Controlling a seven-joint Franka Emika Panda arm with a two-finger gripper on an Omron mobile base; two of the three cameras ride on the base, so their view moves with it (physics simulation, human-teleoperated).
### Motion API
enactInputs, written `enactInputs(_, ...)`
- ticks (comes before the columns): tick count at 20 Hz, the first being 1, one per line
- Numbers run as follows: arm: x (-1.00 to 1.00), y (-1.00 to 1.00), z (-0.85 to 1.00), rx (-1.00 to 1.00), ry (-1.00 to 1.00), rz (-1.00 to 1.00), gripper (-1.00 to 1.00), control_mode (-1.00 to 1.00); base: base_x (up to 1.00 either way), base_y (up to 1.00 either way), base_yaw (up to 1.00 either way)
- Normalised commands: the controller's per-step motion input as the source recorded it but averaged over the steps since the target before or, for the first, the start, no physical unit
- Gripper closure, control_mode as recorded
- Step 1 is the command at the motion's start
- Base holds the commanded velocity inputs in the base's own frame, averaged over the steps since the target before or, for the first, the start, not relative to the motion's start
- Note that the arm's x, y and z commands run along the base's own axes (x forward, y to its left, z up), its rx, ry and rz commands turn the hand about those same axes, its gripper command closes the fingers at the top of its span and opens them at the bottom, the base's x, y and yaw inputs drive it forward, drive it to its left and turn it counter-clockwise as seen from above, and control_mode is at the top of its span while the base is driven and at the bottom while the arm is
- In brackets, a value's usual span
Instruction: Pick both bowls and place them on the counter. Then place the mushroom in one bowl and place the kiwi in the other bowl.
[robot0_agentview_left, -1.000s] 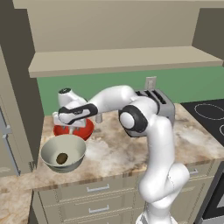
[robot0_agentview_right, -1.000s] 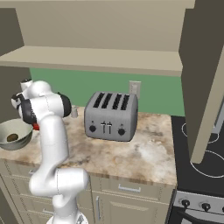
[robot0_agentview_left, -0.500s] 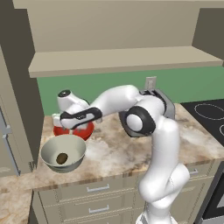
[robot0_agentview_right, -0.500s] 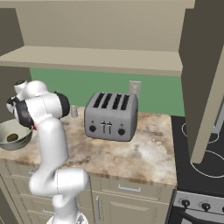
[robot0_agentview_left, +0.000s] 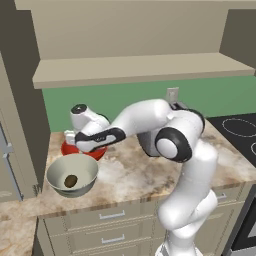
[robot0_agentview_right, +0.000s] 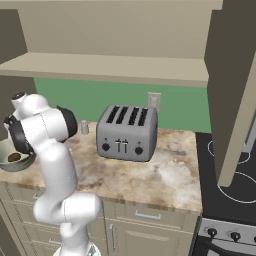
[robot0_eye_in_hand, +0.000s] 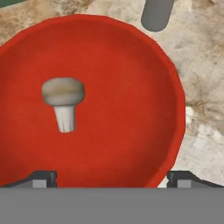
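Note:
The glossy red bowl (robot0_eye_in_hand: 131, 109) sits on the mottled stone counter (robot0_agentview_left: 150, 175), and the pale mushroom (robot0_eye_in_hand: 63, 101) lies on its side inside it. My gripper (robot0_eye_in_hand: 113, 177) hovers just above this bowl, open, with nothing between its fingertips (robot0_eye_in_hand: 41, 177). In the left base view the gripper (robot0_agentview_left: 74, 141) hangs over the red bowl (robot0_agentview_left: 92, 152) at the counter's left end. The silvery-grey bowl (robot0_agentview_left: 72, 174) stands in front of the red one, near the counter's front edge, with the dark kiwi (robot0_agentview_left: 70, 181) inside. From the right, the grey bowl (robot0_agentview_right: 15, 161) and kiwi (robot0_agentview_right: 13, 157) peek out beside the arm.
A grey four-slot toaster (robot0_agentview_right: 127, 132) stands mid-counter with a small grey shaker (robot0_agentview_right: 85, 128) to its left; the shaker (robot0_eye_in_hand: 156, 13) is just beyond the red bowl. A beige shelf (robot0_agentview_left: 140, 67) runs overhead. A black stove (robot0_agentview_right: 230, 175) lies to the right.
The hand has shifted only slightly above the red bowl, jaws open throughout. Both bowls, the mushroom and the kiwi have stayed put.

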Motion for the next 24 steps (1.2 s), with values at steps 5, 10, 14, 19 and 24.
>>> enactInputs(5, -0.35, -0.30, 0.27, 0.00, -0.07, 0.02, -1.00, -1.00, 0.00, 0.00, 0.00)
enactInputs(10, -0.42, -0.29, 0.23, 0.00, -0.05, 0.07, -1.00, -1.00, 0.00, 0.00, 0.00)
enactInputs(14, -0.45, -0.35, 0.20, 0.04, 0.00, 0.08, -1.00, -1.00, 0.00, 0.00, 0.00)
enactInputs(19, -0.48, -0.39, 0.23, 0.05, 0.00, 0.08, -1.00, -1.00, 0.00, 0.00, 0.00)
enactInputs(24, -0.50, -0.36, 0.27, 0.01, 0.00, 0.05, -1.00, -1.00, 0.00, 0.00, 0.00)
